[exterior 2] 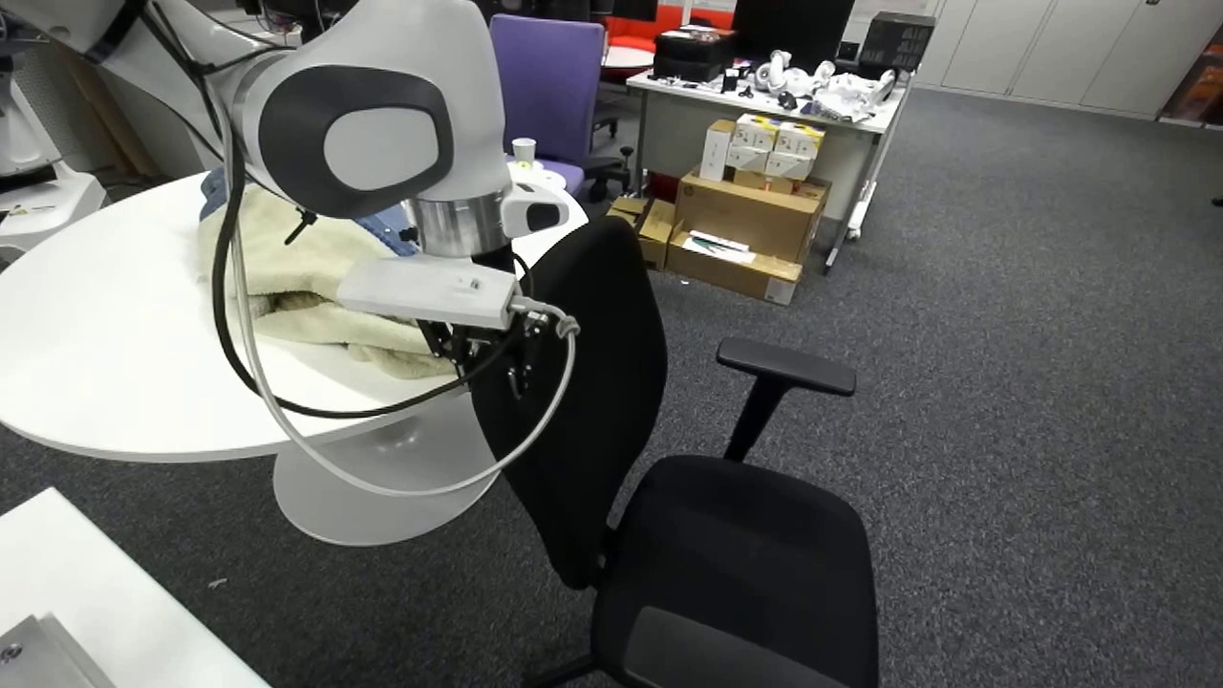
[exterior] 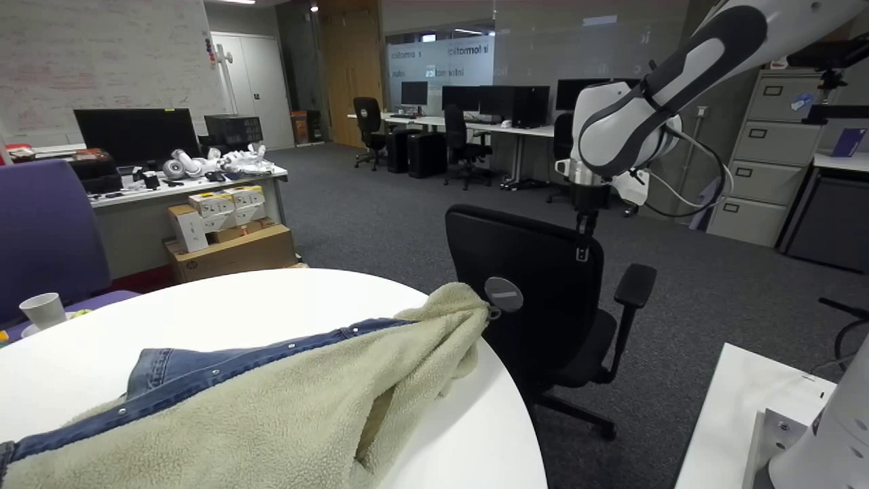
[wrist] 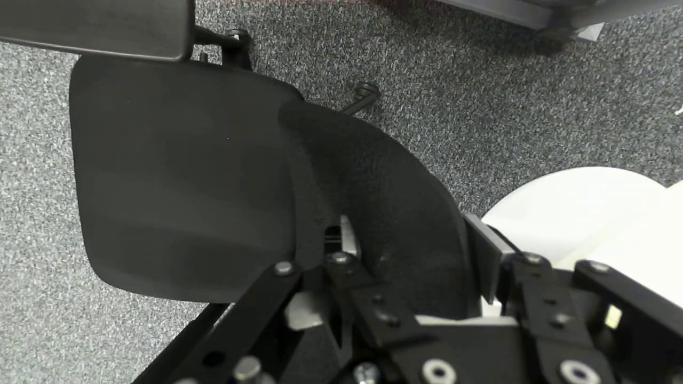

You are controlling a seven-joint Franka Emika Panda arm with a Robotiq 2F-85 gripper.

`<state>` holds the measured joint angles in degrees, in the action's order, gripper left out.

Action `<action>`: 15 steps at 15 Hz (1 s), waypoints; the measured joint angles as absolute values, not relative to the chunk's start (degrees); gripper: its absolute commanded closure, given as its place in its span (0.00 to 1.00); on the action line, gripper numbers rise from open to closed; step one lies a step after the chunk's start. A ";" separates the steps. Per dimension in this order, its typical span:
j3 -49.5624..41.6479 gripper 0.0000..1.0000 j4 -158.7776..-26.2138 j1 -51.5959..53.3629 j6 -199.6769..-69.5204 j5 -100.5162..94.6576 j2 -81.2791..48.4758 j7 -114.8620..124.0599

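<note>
A black office chair stands beside the round table. My gripper (wrist: 411,234) straddles the upper part of its backrest (wrist: 384,197), one finger on the front side and the other on the back. The backrest fills the gap in the wrist view, so the jaws look shut on it; the exact contact is hard to see. In an exterior view, one finger shows against the rear of the backrest (exterior: 529,251) near a top corner. A denim jacket with cream fleece lining (exterior: 292,407) lies on the table, apart from the gripper.
The round white table (exterior: 475,435) stands close behind the chair. A grey cable (exterior 2: 420,492) loops down from the wrist past the backrest. One chair armrest (exterior 2: 788,366) sticks out sideways. A white bench (exterior: 753,394) carries the robot base. Boxes (exterior: 231,251) sit beneath a desk.
</note>
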<state>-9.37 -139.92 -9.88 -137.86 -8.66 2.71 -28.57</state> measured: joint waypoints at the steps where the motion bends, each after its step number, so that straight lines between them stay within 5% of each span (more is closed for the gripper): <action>1: -9.41 0.73 -140.15 -9.88 -137.93 -8.66 2.87 -29.01; 6: -9.67 0.73 -141.65 -9.88 -139.34 -8.78 3.90 -29.66; 7: -9.71 0.63 -141.91 -9.88 -139.65 -8.78 4.05 -29.75; 8: -9.74 0.23 -142.15 -9.88 -140.02 -9.01 4.18 -29.75; 12: -9.77 0.00 -143.07 -9.85 -141.32 -9.92 4.55 -28.77; 15: -8.98 0.00 -146.61 -9.48 -146.14 -10.52 6.41 -27.21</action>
